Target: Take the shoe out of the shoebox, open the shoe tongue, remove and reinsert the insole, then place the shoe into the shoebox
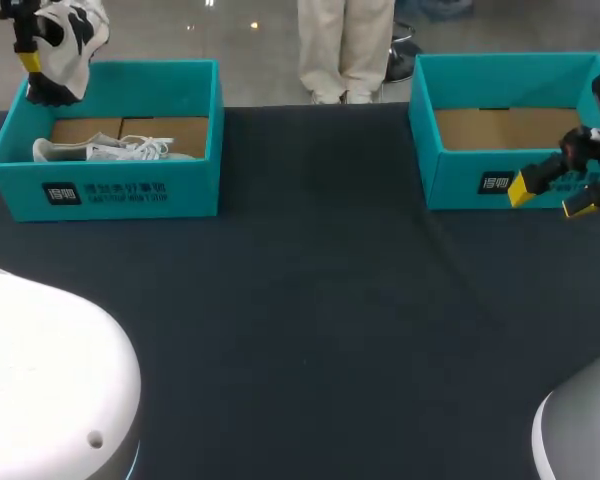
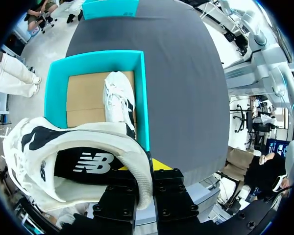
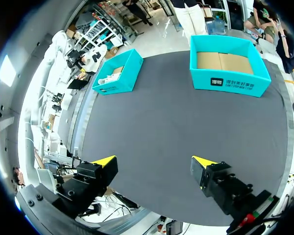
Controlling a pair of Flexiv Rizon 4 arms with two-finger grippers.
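A white shoe with black patches [image 1: 78, 32] hangs in the air over the far left corner of the left teal shoebox [image 1: 130, 195]. My left gripper [image 1: 30, 63] is shut on it. In the left wrist view the shoe [image 2: 63, 161] is pinched by its padded collar in the left gripper [image 2: 148, 167], its opening facing the camera. A second white shoe [image 1: 105, 150] lies sole down in that box [image 2: 95, 59], also seen below the gripper [image 2: 118, 100]. My right gripper [image 1: 550, 193] stands open and empty in front of the right shoebox [image 1: 460, 175].
The right shoebox [image 3: 229, 81] holds only its cardboard floor. The black tabletop [image 1: 310, 320] stretches between and in front of the two boxes. In the right wrist view the left box [image 3: 115, 81] is far ahead of my right gripper [image 3: 154, 161].
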